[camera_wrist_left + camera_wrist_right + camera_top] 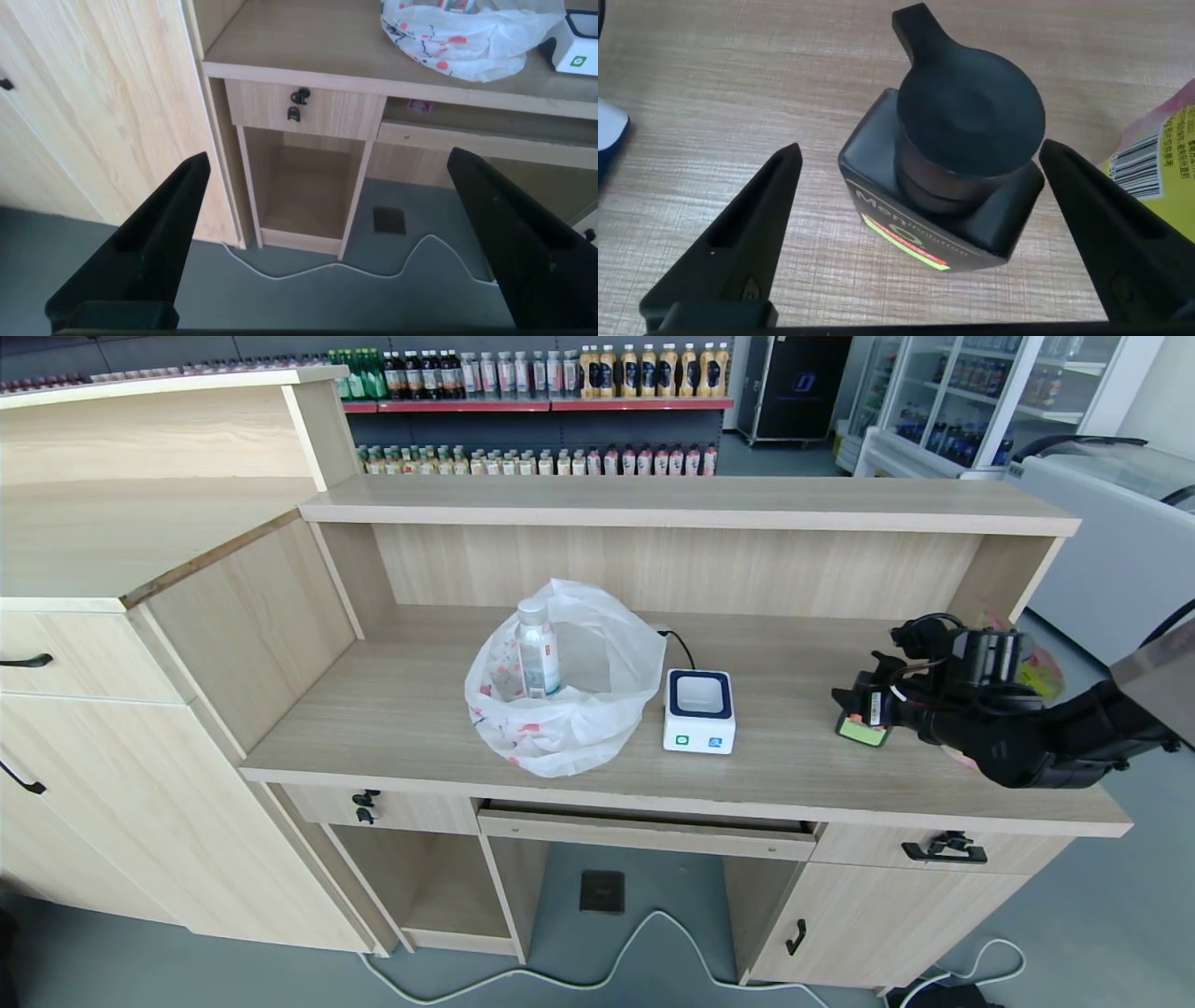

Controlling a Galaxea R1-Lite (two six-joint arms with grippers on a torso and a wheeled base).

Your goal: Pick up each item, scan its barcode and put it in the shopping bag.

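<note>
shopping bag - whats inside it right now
A clear bottle with a white cap stands upright inside the shopping bag. The bag's crumpled front wall covers its base and whatever else may lie at the bottom.

Wood counter (794, 747), drink shelves (541, 406) behind, white cable (661, 913) on floor.
</note>
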